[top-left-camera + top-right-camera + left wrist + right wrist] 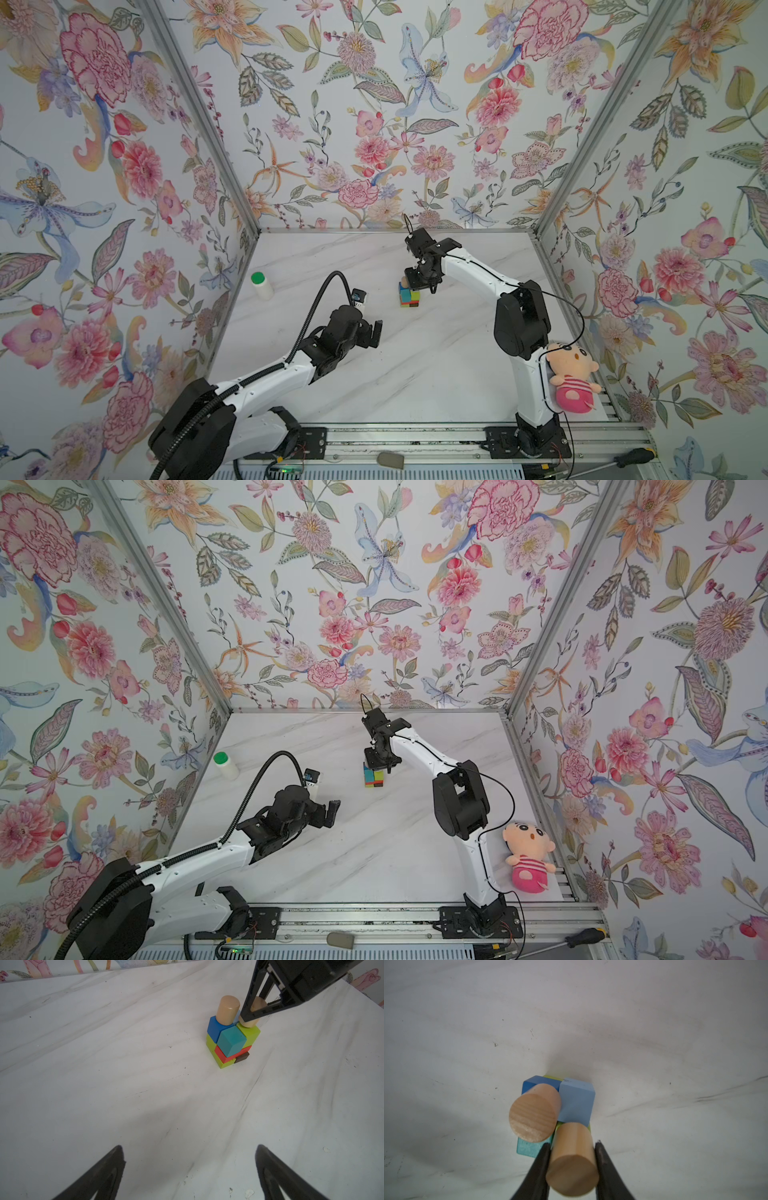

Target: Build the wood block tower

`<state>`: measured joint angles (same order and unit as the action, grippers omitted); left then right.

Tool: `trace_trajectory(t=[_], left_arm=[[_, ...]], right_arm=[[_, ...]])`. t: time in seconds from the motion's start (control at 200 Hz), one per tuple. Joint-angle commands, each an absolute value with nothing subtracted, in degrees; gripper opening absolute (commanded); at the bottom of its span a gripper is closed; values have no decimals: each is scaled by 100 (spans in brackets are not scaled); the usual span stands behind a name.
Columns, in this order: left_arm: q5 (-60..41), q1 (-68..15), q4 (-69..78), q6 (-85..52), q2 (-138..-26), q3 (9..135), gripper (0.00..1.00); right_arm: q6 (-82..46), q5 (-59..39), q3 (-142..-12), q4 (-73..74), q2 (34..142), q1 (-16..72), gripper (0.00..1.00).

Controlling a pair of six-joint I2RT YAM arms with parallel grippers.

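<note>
Right gripper (573, 1145): pinching tan cylinder (572, 1176), axis upright, atop tower (409, 297) mid-frame, on yellow-green block (250, 1032); left gripper (190, 1147) spread, well apart.

Two tan cylinders (227, 1009), two blue blocks (577, 1101), one teal block (231, 1041), one bottle (262, 286), one doll (571, 384).

Left gripper (190, 1147) spread wide; right gripper (572, 1144) pinching tan cylinder (572, 1167).

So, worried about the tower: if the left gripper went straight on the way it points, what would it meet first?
The left gripper seems tilted down, so probably bare table first; the tower stands farther on, slightly off its line. Depth is unclear.
</note>
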<state>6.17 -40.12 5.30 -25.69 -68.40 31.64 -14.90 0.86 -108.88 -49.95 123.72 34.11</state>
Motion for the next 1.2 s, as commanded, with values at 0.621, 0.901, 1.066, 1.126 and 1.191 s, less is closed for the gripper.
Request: trace_trajectory(t=[0.621, 0.901, 1.066, 1.126, 1.191], left_arm=[[588, -3878, 558, -2554, -6580, 2978, 99], [615, -3828, 471, -2497, -6459, 3028, 99], [760, -3815, 294, -2462, -6241, 3071, 99], [869, -3810, 203, -2470, -6135, 3078, 99], [989, -3810, 125, -2478, -6000, 3089, 99]], right_arm=[[-1423, 2, -11193, -5249, 12537, 3498, 52], [-1411, 33, -11224, -5284, 12207, 3480, 73], [-1415, 52, -11099, -5289, 11819, 3480, 80], [-1414, 87, -11019, -5287, 11645, 3480, 81], [-1406, 165, -10893, -5278, 11428, 3480, 83]])
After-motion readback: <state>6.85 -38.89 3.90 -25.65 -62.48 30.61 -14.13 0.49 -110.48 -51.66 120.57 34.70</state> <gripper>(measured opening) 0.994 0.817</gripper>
